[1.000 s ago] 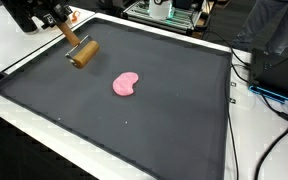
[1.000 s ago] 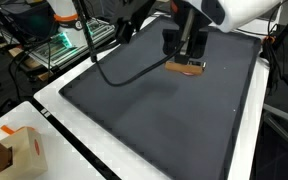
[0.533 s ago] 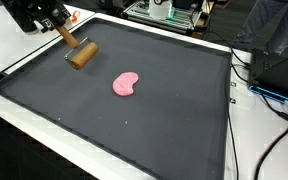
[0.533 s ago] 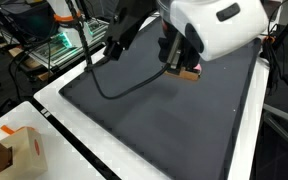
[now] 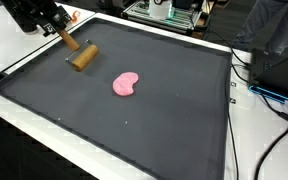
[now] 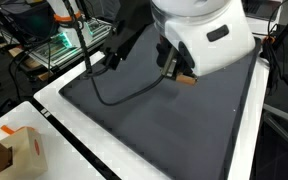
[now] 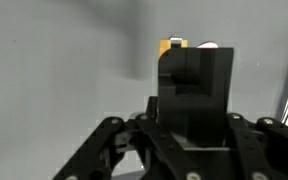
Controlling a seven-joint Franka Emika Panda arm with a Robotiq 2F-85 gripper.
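A wooden rolling pin [image 5: 81,57] is held tilted in the air above the black mat [image 5: 164,120], its handle rising into my gripper [image 5: 50,22]. The gripper is shut on that handle. A flat pink piece of dough [image 5: 127,85] lies on the mat to the right of the roller, apart from it. In an exterior view the white arm hides most of the gripper, and only the end of the rolling pin [image 6: 187,77] shows. In the wrist view the dark fingers fill the middle and a bit of the wooden rolling pin [image 7: 172,45] shows beyond them.
The mat lies on a white table [image 5: 24,130]. Black cables [image 5: 254,70] run along the right edge. A rack with electronics [image 5: 166,12] stands behind the mat. A cardboard box [image 6: 19,150] sits at the table's corner. A thick black cable [image 6: 114,85] hangs over the mat.
The rolling pin has shifted slightly downward with the gripper. The arm has swung over, so its white body hides more of the gripper in an exterior view.
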